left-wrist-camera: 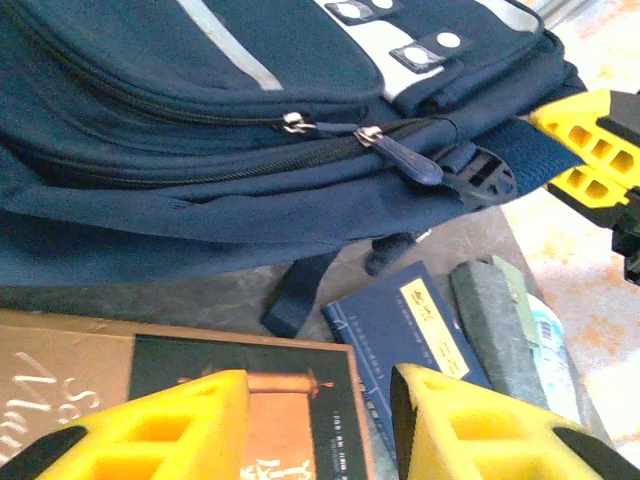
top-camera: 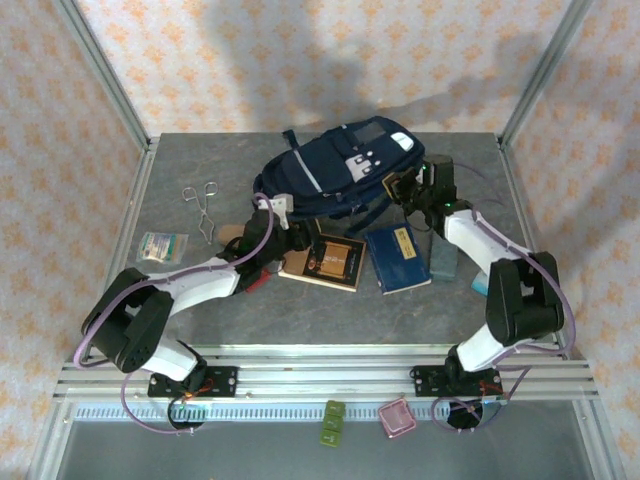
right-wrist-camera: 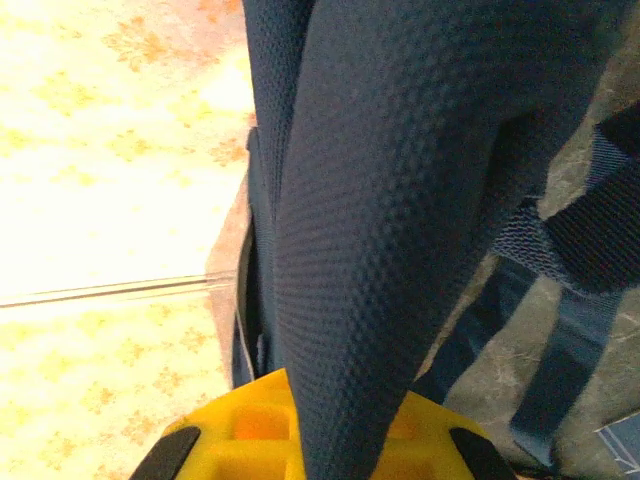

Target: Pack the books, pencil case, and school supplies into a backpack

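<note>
The navy backpack (top-camera: 340, 165) lies at the back middle of the table, its zippers (left-wrist-camera: 372, 135) closed. My right gripper (top-camera: 410, 190) is at its right end, shut on a padded mesh backpack strap (right-wrist-camera: 400, 200) that runs up out of the jaws (right-wrist-camera: 325, 430). The tan-brown book (top-camera: 325, 260) and the dark blue book (top-camera: 398, 258) lie flat in front of the bag. My left gripper (top-camera: 290, 235) hovers open over the tan book (left-wrist-camera: 200, 370), its fingers (left-wrist-camera: 470, 425) apart with nothing between them. A tan bit, the pencil case (top-camera: 232, 235), shows beside the left arm.
A grey oblong block (top-camera: 440, 258) lies right of the blue book (left-wrist-camera: 420, 320). Metal tongs (top-camera: 205, 205) and a small packet (top-camera: 162, 245) lie at the left. A red-pink square item (top-camera: 395, 418) and a green one (top-camera: 333, 422) sit below the front rail.
</note>
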### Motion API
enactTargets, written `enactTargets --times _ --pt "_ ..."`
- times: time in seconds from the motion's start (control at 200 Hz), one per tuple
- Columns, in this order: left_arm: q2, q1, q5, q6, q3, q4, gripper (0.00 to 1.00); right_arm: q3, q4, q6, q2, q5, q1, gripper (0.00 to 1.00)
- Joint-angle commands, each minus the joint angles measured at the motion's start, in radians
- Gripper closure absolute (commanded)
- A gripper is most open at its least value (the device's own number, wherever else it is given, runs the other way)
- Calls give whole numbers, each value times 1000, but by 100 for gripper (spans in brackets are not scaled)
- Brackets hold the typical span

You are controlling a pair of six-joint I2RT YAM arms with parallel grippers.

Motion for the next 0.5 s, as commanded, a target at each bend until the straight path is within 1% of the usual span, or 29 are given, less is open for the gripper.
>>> enactTargets --times 0.0,0.08,0.19,0.345,0.42,0.45,0.496 --pt "27 -33 34 -5 9 118 58 12 78 59 -50 1 2 100" --pt "44 -62 8 -3 13 166 53 5 86 77 -65 1 2 100" --pt "93 -106 -20 -4 4 290 47 3 87 93 -77 5 2 100" --pt "231 -111 46 -58 24 491 42 9 90 109 -76 -6 5 100" --pt "284 -112 43 -77 25 587 38 10 90 114 -80 -8 5 100" --pt "302 -112 37 -81 24 622 33 10 89 114 -82 -8 5 100" --pt "327 -113 33 -80 28 660 31 10 89 115 -87 -7 7 100"
